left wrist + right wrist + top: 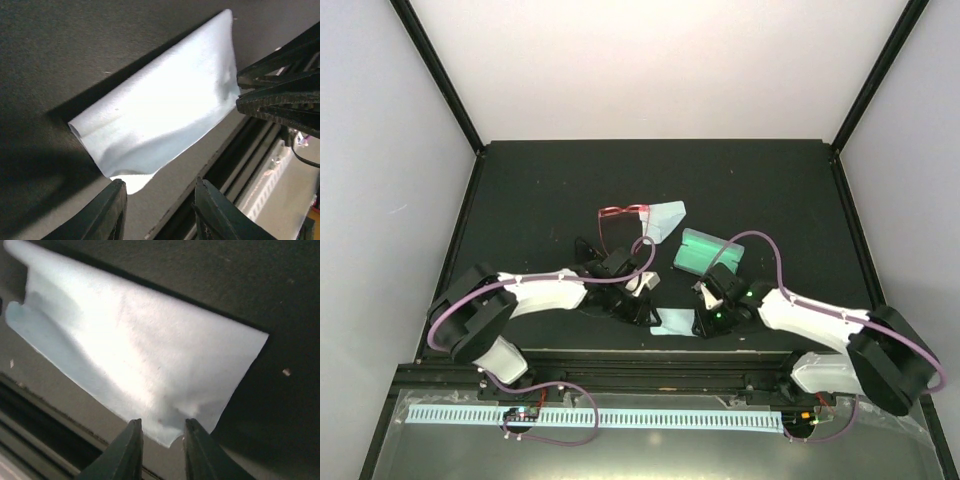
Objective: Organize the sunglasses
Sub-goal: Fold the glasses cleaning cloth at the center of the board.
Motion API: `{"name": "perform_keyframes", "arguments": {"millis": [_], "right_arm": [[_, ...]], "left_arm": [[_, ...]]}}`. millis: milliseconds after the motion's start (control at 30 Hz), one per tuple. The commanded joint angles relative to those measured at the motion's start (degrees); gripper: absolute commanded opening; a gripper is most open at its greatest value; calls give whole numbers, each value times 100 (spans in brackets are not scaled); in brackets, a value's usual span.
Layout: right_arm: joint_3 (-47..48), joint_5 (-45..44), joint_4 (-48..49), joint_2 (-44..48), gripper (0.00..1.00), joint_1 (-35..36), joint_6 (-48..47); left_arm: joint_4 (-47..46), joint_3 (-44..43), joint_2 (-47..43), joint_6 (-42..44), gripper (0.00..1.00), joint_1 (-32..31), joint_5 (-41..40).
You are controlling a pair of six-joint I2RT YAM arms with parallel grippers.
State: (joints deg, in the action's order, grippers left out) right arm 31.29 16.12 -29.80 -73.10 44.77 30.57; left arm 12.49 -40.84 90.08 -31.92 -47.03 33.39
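Observation:
The red-framed sunglasses [618,213] lie on the black mat behind the arms, touching a pale blue cloth [666,218]. I cannot pick out the black pair against the dark mat. A second light blue cloth [672,325] lies flat at the front edge, between the two grippers. My left gripper [645,306] [160,200] stands open at the cloth's [160,115] near corner and holds nothing. My right gripper [706,318] [162,432] is open too, its tips just short of the cloth's [140,350] corner. The right gripper's fingers [280,95] show across the cloth in the left wrist view.
A green oblong case [708,252] lies behind the right gripper. A dark object [592,248] sits by the left wrist; what it is I cannot tell. The table's metal front rail [640,362] runs just before the cloth. Walls close in the mat on three sides.

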Motion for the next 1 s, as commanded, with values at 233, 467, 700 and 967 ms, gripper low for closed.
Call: {"name": "perform_keyframes", "arguments": {"millis": [233,467,700,967], "right_arm": [[250,-238,-136,438,28,43,344],[471,-324,189,-394,20,46,431],[101,-423,-79,-391,18,41,766],[175,-1768,-858,224,18,56,1486]], "left_arm": [[-792,-151,-113,-417,30,-67,493],[-1029,-327,510,-818,19,-224,358],[-640,-2,556,-942,15,-307,-166],[-583,243,54,-966,7,-314,-156]]}}
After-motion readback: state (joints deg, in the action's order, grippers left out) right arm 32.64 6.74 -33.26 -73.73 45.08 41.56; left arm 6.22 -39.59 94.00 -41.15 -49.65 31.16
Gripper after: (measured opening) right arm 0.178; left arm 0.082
